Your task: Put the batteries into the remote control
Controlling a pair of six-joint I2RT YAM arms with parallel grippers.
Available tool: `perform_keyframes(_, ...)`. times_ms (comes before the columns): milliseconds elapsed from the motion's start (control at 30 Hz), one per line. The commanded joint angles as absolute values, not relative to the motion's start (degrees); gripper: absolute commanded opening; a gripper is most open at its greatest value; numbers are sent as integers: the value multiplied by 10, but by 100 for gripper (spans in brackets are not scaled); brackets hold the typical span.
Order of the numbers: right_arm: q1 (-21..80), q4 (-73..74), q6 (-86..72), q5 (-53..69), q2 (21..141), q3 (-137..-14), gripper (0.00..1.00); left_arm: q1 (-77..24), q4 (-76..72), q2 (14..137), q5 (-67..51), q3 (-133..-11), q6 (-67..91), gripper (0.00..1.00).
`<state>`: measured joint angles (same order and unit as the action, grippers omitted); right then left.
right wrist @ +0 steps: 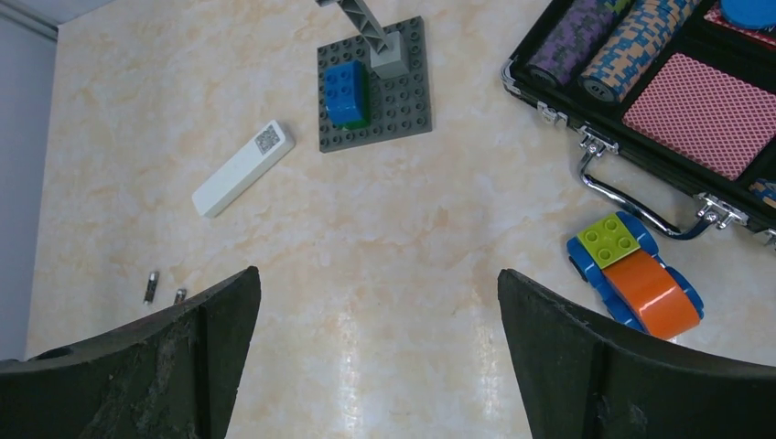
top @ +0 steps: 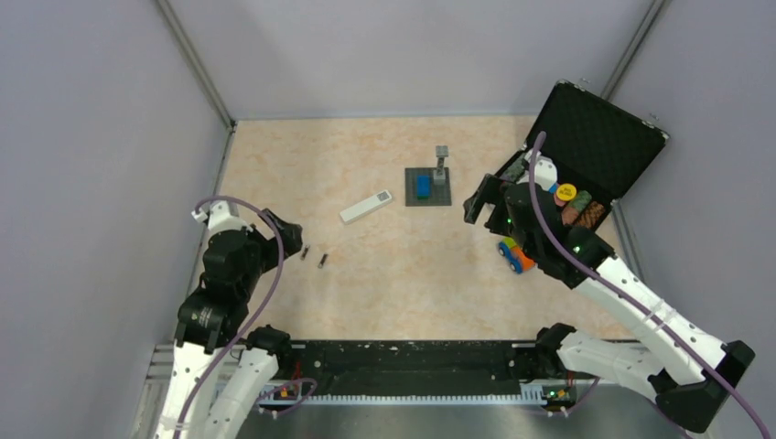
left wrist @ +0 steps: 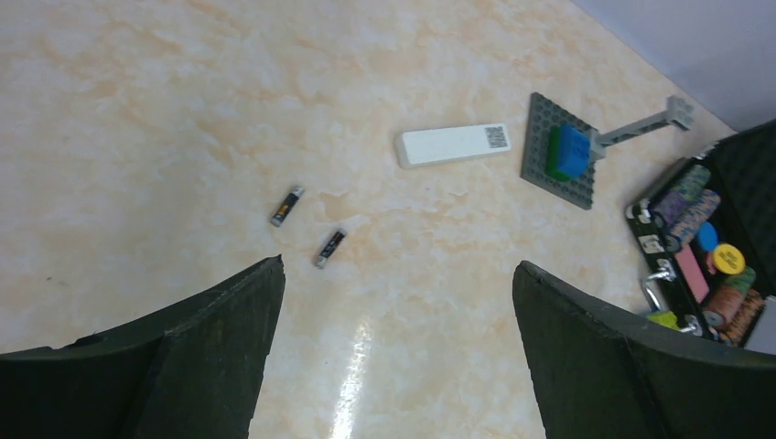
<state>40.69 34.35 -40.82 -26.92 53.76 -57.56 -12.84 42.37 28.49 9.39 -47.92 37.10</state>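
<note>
Your top view: high, from near side, facing down. Wrist views closer, past left pincer [left wrist: 398,267], right pincer [right wrist: 377,274]; both share remote control [left wrist: 453,144], batteries [left wrist: 286,206] ahead.

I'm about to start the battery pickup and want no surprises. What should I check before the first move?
1. Batteries lie free, apart from each other: ok.
2. Remote control unobstructed, nothing on it: ok.
3. Remote control's battery recess facing up: cannot tell.
4. Left jaws open, empty: ok.
5. Right jaws open, empty: ok.
</note>
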Motion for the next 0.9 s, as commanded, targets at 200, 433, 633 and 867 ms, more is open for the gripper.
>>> perform_keyframes(200,403,350,-397,-186,509,-574,99,-128,474,230,117,-485,354,99)
perform_keyframes(433,403,345,-384,-138,510,-562,96,-128,415,233,18,-471,286,97)
perform_keyframes(633,403,349,-384,-124,508,-558,95,-128,395,296,-37,-484,234,95)
perform_keyframes(867,403,346,-375,-136,526,-549,94,-128,313,356,-26,-457,197,96)
